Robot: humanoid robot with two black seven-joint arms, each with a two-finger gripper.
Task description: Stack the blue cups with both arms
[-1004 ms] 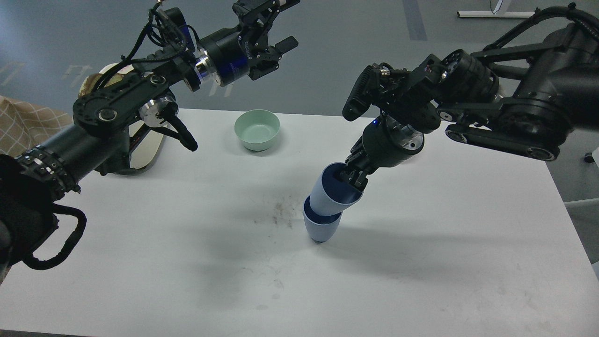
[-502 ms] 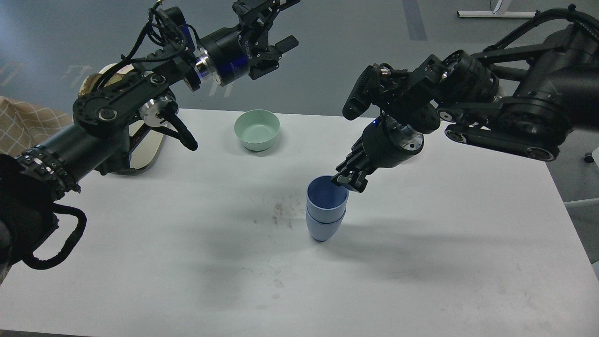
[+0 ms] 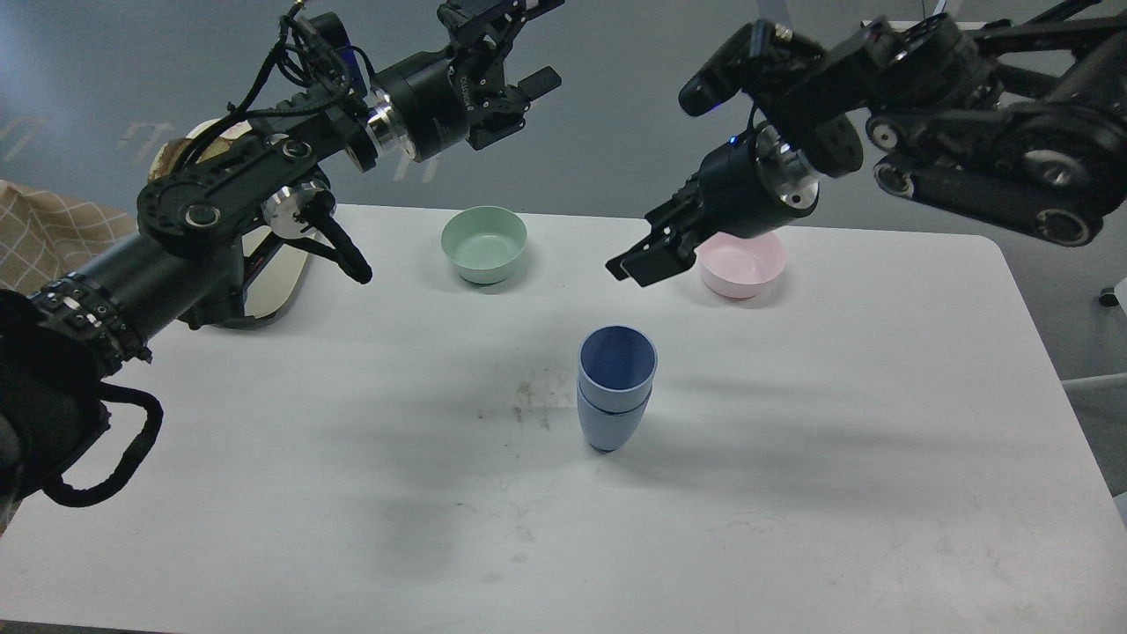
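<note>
Two blue cups stand nested one inside the other, upright, in the middle of the white table. My right gripper is open and empty, raised above and behind the stack, well apart from it. My left gripper is open and empty, held high above the table's back left, far from the cups.
A green bowl sits at the back centre. A pink bowl sits at the back right, partly behind my right gripper. A cream oval object lies under my left arm at the table's left edge.
My right gripper let go of the upper blue cup, which settled straight into the lower one. The right arm then rose up and back, uncovering the pink bowl. The left arm has not moved.
</note>
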